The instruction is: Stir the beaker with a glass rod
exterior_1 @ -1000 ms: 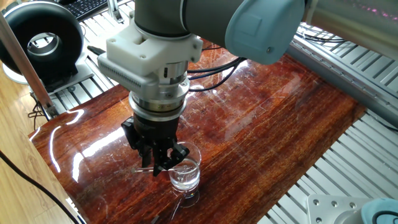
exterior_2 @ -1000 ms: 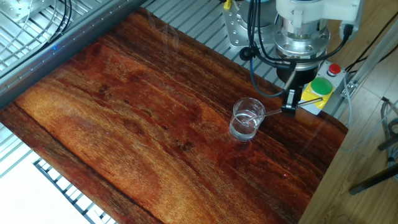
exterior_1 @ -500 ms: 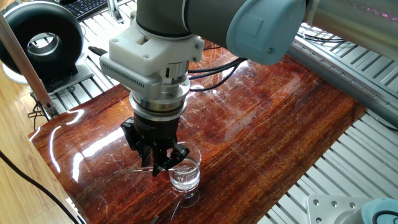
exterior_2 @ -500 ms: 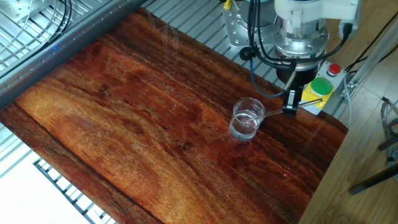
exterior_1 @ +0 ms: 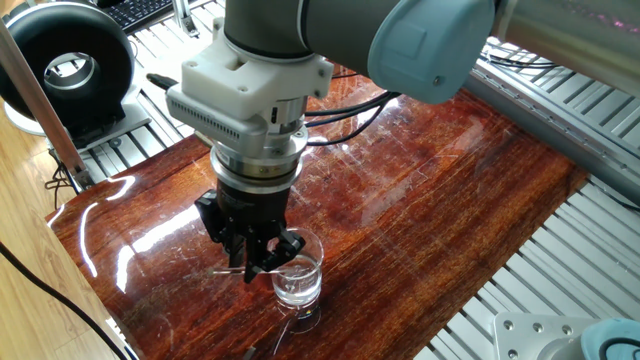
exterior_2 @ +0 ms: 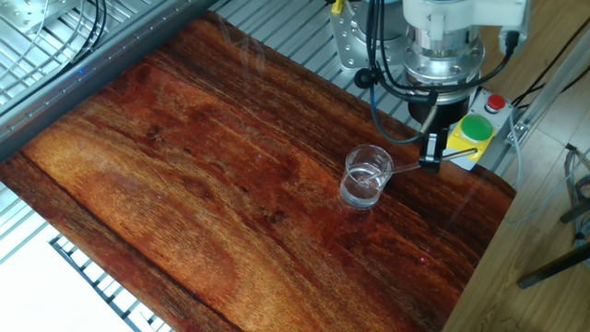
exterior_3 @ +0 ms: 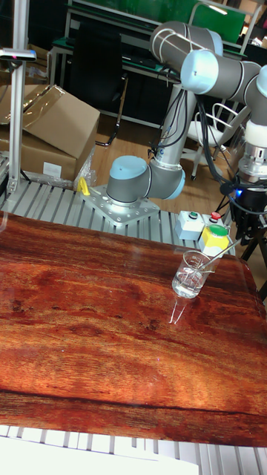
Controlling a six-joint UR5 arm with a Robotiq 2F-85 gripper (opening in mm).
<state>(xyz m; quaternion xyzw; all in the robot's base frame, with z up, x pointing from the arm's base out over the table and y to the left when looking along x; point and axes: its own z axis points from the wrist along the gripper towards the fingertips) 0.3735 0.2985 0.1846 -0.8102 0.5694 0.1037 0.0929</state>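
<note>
A UR5 arm's gripper [exterior_2: 430,152] pinches the glass rod [exterior_2: 398,167] near its middle, its two dark fingers pressed against the thin stick just beside the beaker [exterior_2: 367,177], near the far right corner of a glossy red-brown wooden tabletop [exterior_2: 184,175]. The rod slants down over the flared rim so that its lower end dips into the clear liquid, a hold that appears chosen to keep the fingers outside the glass while the tip does the stirring. In the tall fixed view the slant is plain: rod [exterior_3: 215,259] rising from beaker [exterior_3: 190,274] toward the gripper [exterior_3: 241,239] at the right edge. The beaker stands upright on the wood, touching nothing else but the rod. Beyond the table, a box carrying green and red buttons [exterior_2: 474,128] sits on ribbed aluminium framing [exterior_1: 560,280]; a black ring-shaped device [exterior_1: 68,70] stands behind, and cardboard boxes [exterior_3: 52,122] lie on the workshop floor near the arm's base.
</note>
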